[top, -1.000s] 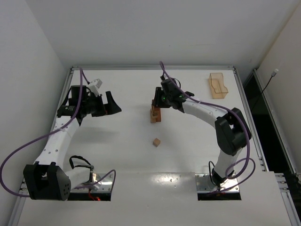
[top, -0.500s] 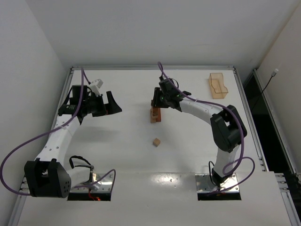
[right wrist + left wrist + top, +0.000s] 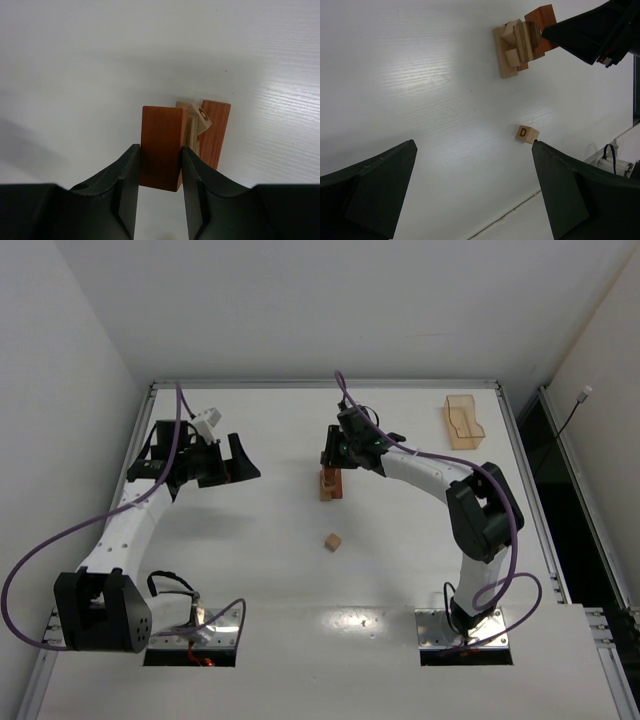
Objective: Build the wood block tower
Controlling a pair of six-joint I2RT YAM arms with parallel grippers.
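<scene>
Cube (image 3: 332, 541) marked D (image 3: 526, 134) sits alone on the table (image 3: 250, 570), nearest the arm bases and well apart from the stack. Beyond it, mid-table, is the tower (image 3: 329, 487): a tan base slab (image 3: 501, 55) with tan and reddish-brown pieces piled on it. The right gripper (image 3: 160, 156) is at the tower's top, fingers (image 3: 129, 172) clamped on the sides of an upright reddish-brown block (image 3: 161, 135), just beside a tan piece and a second reddish-brown block (image 3: 216, 131). Can't tell whether the held block rests on the stack. The left gripper (image 3: 238, 462) hovers over bare table left of the tower, fingers (image 3: 370, 192) wide apart, holding nothing. An orange tray (image 3: 463, 422) sits at the far right corner.
</scene>
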